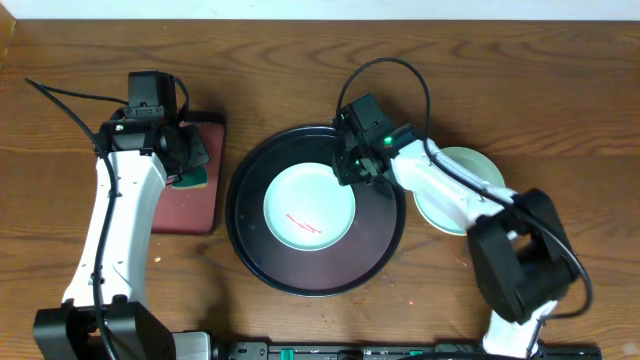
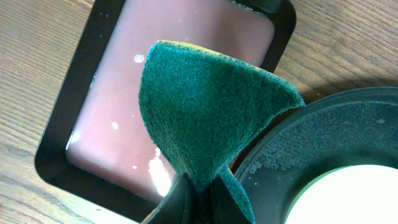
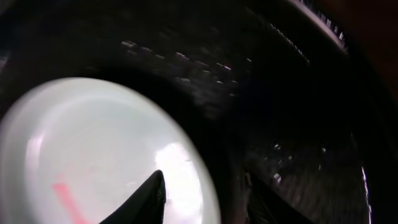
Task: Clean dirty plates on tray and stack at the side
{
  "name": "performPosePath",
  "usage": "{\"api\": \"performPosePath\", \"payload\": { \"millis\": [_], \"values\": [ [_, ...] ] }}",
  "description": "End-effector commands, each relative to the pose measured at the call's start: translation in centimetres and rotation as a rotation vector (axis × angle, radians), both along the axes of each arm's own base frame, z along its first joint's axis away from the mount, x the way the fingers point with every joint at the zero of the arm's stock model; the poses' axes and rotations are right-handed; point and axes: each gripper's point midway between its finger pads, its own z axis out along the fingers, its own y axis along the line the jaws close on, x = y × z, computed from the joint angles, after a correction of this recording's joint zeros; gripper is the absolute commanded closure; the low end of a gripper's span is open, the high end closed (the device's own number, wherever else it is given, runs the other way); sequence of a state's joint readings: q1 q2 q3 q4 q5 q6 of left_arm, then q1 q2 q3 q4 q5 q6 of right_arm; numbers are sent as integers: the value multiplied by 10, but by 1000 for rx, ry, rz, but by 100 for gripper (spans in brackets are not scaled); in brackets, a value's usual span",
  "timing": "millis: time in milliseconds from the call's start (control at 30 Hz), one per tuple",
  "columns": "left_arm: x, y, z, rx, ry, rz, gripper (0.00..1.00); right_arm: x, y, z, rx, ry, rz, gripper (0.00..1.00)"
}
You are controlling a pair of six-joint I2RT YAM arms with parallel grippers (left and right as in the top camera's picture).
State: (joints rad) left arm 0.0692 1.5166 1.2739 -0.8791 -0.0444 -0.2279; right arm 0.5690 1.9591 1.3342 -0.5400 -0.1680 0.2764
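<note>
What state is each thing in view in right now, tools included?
left tool: shut on the sponge.
sponge: pinched and folded, green side showing.
rectangular tray: holds cloudy liquid.
black tray: holds one plate.
plate on tray: dirty, red smear at centre.
side plate: on the table right of the black tray, partly hidden by the arm.
right tool: open, at the rim of the plate on tray.

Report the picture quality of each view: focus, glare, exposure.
Overhead: sharp and evenly lit, faint sheen on the tray rim. Left wrist: sponge crisp, the plate blown out white. Right wrist: dark and blurred, with a glare patch on the plate.
</note>
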Motion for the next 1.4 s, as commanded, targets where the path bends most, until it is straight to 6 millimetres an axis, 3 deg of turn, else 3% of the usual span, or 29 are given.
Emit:
{"api": "performPosePath", "payload": {
  "millis": [0,200,367,467,700,900,1200,1367],
  "values": [
    [5,4,8,19,-23,3,92,9,-6,-14,-29,-8,22,65],
    [6,4,9,19,-27,3,92,5,-4,-28,-26,26,31,75],
    [5,4,8,19,-24,3,92,-3,4,-29,13,73,6,93],
    [7,4,9,19,-33,3,93,-13,8,-30,25,120,-16,98],
    [9,4,9,19,-42,3,93,-23,7,-33,13,179,-83,99],
    [10,-9,5,-33,-40,-28,93,-29,-7,-38,-21,260,-287,99],
    [10,-24,-2,-48,-19,-47,93,-35,-11,-45,-42,299,-319,99],
    [11,-33,-6,-48,-8,-73,92,-35,-11,-46,-43,300,-319,86]
  ]
}}
